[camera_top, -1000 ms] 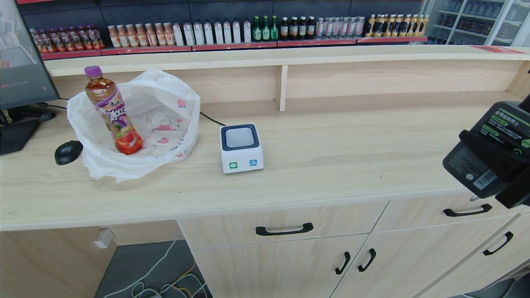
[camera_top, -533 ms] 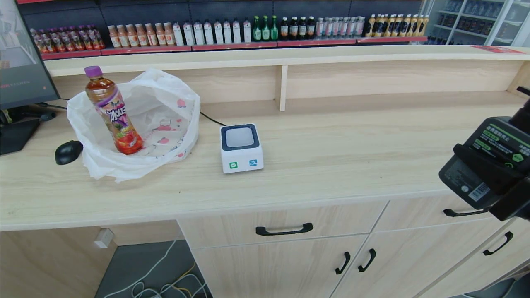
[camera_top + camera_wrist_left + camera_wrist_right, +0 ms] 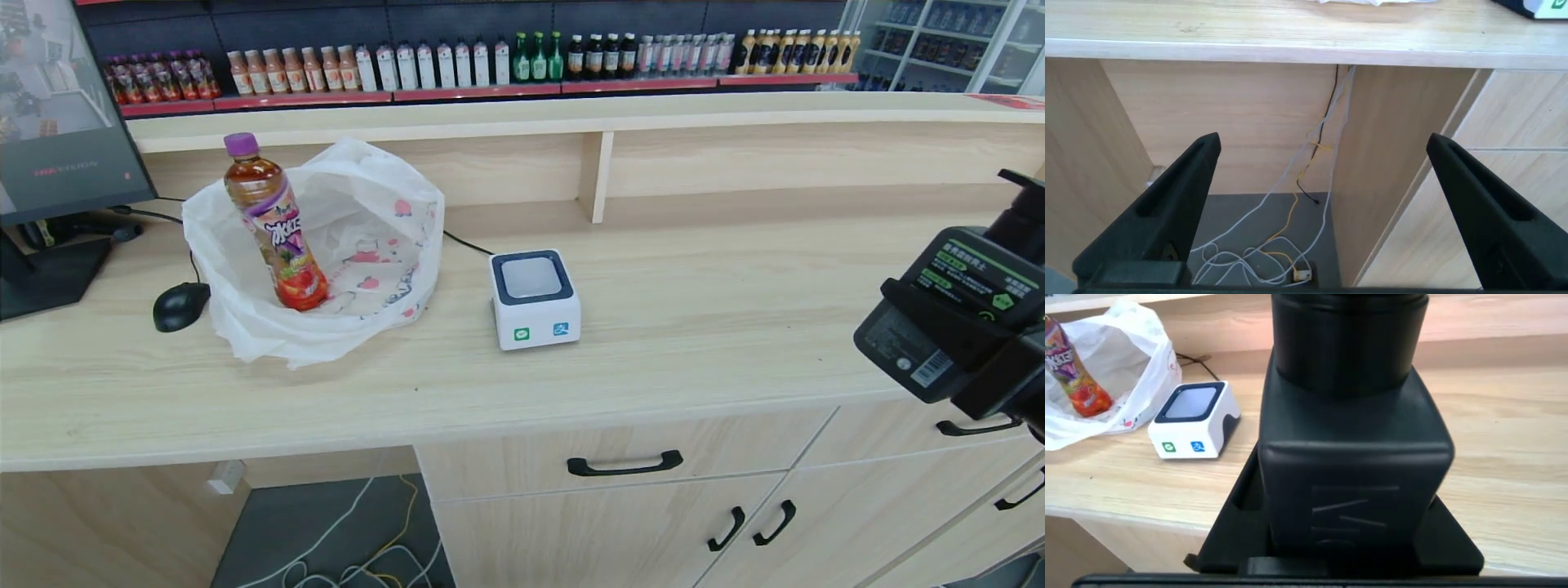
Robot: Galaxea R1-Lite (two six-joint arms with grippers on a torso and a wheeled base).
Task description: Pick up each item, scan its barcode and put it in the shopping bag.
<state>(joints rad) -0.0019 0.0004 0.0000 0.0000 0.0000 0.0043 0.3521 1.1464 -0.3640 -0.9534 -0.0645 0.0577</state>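
Note:
A black squarish bottle [image 3: 951,314] with a green label and a barcode hangs over the counter's front edge at the far right, tilted. My right gripper [image 3: 971,343] is shut on it. In the right wrist view the black bottle [image 3: 1351,457] stands in front of the counter. The white scanner [image 3: 535,298] sits mid-counter, well to the left of that gripper. Further left, the white shopping bag [image 3: 392,204] lies open with a purple-capped tea bottle [image 3: 277,229] leaning upright inside. My left gripper [image 3: 1327,204] is open below the counter's edge, holding nothing.
A black mouse [image 3: 180,306] and a monitor [image 3: 57,122] stand left of the bag. The scanner's cable runs behind it. A raised shelf [image 3: 596,122] backs the counter. Drawers with black handles [image 3: 624,465] are below, and loose cables [image 3: 1306,204] lie under the counter.
The whole head view has shifted, so the camera moved. The black bottle in my right gripper has sunk a little and sits slightly nearer the scanner. The bag and tea bottle are unchanged.

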